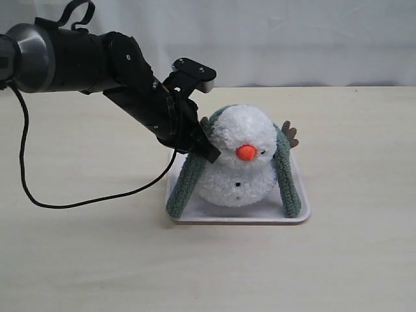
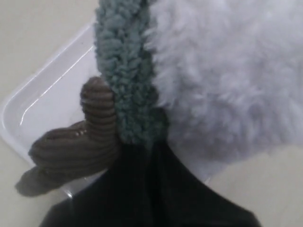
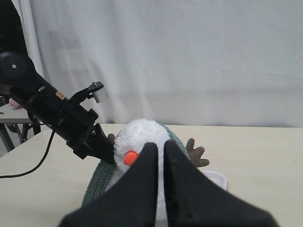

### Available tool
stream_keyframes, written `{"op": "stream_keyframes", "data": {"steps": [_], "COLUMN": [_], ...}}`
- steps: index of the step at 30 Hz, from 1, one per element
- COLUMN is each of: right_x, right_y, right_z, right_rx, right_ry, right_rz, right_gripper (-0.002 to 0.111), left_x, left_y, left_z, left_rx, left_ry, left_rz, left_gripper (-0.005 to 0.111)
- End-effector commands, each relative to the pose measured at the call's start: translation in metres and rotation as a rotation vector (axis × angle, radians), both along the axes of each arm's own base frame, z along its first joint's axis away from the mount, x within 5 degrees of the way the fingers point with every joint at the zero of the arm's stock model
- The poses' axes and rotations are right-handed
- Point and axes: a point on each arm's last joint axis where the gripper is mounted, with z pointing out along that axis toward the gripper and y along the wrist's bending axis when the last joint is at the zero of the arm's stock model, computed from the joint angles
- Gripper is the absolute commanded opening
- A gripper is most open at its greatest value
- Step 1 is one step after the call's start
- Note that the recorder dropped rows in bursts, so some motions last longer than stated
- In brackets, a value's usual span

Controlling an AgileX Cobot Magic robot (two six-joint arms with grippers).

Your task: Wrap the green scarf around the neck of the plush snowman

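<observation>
Left gripper (image 1: 207,148) is closed narrow on the green scarf (image 1: 184,182), pinching it at the left side of the snowman's neck (image 1: 263,164), just beside a brown corduroy arm (image 2: 75,146). Right gripper (image 3: 160,156) hangs above the worktop (image 1: 97,260) with jaws pressed together, holding nothing. Plush snowman (image 1: 237,130) sits upright on a white tray (image 1: 240,220) near the worktop's middle. Scarf passes behind the head; its two ends hang down either side and rest at the tray's front corners.
</observation>
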Motion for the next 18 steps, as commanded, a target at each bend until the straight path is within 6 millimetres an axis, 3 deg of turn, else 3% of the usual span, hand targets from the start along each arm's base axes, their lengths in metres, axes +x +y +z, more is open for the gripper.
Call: {"op": "stream_keyframes", "data": {"steps": [1, 6, 18], "right_x": [-0.0005, -0.0005, -0.0005], "right_y": [0.0003, 0.0003, 0.0003], "right_z": [-0.0020, -0.0020, -0.0020], "right_rx": [-0.013, -0.013, -0.013], "right_ry": [0.004, 0.004, 0.004], "right_rz": [0.004, 0.004, 0.004], "right_gripper": [0.004, 0.004, 0.004], "left_x": [0.0018, 0.0044, 0.0030], "left_y": [-0.0023, -0.0032, -0.0024], "left_z": [-0.0082, -0.0166, -0.0119], "left_rx": [-0.001, 0.006, 0.015], "left_ry": [0.015, 0.014, -0.006], "left_rz": [0.014, 0.016, -0.016], "left_gripper": [0.000, 0.000, 0.000]}}
